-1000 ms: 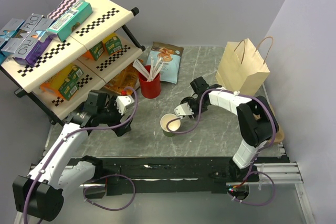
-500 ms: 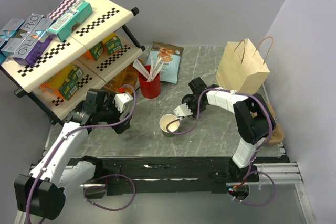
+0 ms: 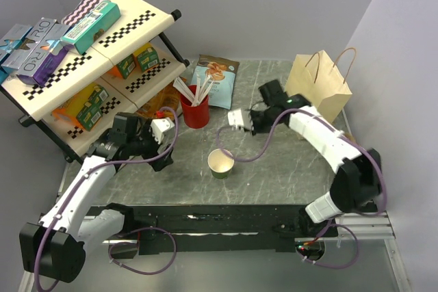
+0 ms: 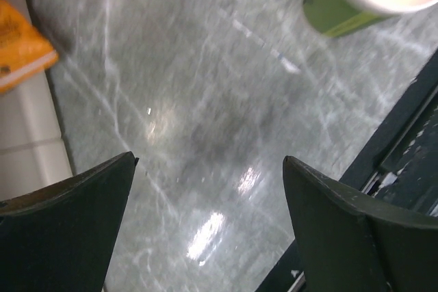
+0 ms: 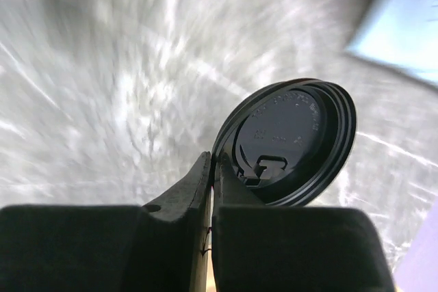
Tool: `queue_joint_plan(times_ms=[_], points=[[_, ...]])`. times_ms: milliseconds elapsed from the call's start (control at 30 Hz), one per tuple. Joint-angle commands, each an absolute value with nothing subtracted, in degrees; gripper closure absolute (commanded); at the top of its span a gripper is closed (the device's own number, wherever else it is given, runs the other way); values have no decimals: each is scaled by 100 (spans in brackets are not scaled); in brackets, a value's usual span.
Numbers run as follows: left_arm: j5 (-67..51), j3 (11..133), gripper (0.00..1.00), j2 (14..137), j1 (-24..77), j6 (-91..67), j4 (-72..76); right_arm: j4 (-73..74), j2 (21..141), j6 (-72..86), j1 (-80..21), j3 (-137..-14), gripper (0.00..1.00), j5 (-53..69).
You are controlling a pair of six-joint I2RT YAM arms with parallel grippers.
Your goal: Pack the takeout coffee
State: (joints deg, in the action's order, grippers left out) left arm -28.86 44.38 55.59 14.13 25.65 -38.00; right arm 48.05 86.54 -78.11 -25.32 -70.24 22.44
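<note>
Grey marbled worktop [image 3: 287, 169], carrying all items. Nearest the arm bases stands one dark-green paper cup [image 3: 220, 163], upright, cream inside, uncovered, alone near the middle. To its left is the left pincer [image 4: 209, 162], spread wide with nothing between its fingers, over bare worktop and apart from the cup. Beyond and right of the cup is the right pincer [image 5: 213, 162], closed tight on the rim of the round black lid [image 5: 291, 138], which is held tilted above the worktop with its underside toward the wrist camera. Further back: red cup [image 3: 195, 114] with white stirrers [image 3: 185, 89]; pale-blue snack bag [image 3: 215, 80] lying flat behind it; brown paper bag [image 3: 316, 87], upright, handles up, far right. Far left: two-tier chequered shelf [image 3: 140, 22] stocked with boxes [image 3: 89, 18].
</note>
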Motion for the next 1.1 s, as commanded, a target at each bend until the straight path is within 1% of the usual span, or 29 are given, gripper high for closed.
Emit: queue_joint_plan(times_ms=[0,67,100,133,167,200,233,267,333,367,400,433,467,500,533,567,600,900,1067], points=[[-3436,4825,6,5414,1608,2304,-3078,6169,8042,-5466,-2478,-8136,100,4292],[-3471,5113,6,5458,1915,2215,-2989,6318,8130,-4618,-2470,-8419,100,5049],[-3472,5228,5,5493,2116,2084,-2901,6389,8165,-3997,-2470,-8594,100,5863],[-3480,5325,5,5537,2179,1979,-2813,6190,8139,-3607,-2461,-8587,100,6289],[-3498,5465,5,5563,2223,1864,-2734,5874,8086,-2681,-2461,-8395,100,6554],[-3559,5528,5,5581,2267,1672,-2646,5262,8016,-2350,-2470,-8272,100,6957],[-3638,5589,2,5642,2285,1679,-2663,5108,7998,-2112,-2470,-8184,100,7170],[-3726,5694,1,5677,2303,1696,-2689,5054,8059,-1892,-2452,-8113,100,7372],[-3876,5774,1,5774,2355,1618,-2768,4897,8287,-1619,-2452,-8025,100,8014],[-3902,5748,1,5783,2364,1565,-2760,4678,8349,-1130,-2452,-7755,100,8242],[-3937,5722,1,5775,2390,1538,-2742,4389,8384,-777,-2443,-7569,100,8444],[-3990,5643,1,5774,2408,1538,-2699,3568,8437,-373,-2443,-7367,100,8786],[-4034,5608,0,5766,2434,1555,-2698,3072,8455,649,-2452,-6904,100,8902],[-4104,5590,1,5783,2487,1564,-2707,2580,8499,1181,-2461,-6673,100,8990],[-4235,5572,1,5818,2513,1547,-2690,1592,8508,1648,-2461,-6462,100,9122],[-4271,5564,1,5836,2548,1495,-2672,1225,8525,2331,-2470,-6138,100,9140],[-4315,5555,0,5923,2627,1459,-2637,961,8569,2538,-2470,-6039,100,9149],[-4219,5651,1,6415,3076,1670,-2417,923,9087,2645,-2470,-6135,100,9185],[-4140,5678,1,6618,3225,1925,-2408,247,9228,3330,-2470,-6012,100,9149]])
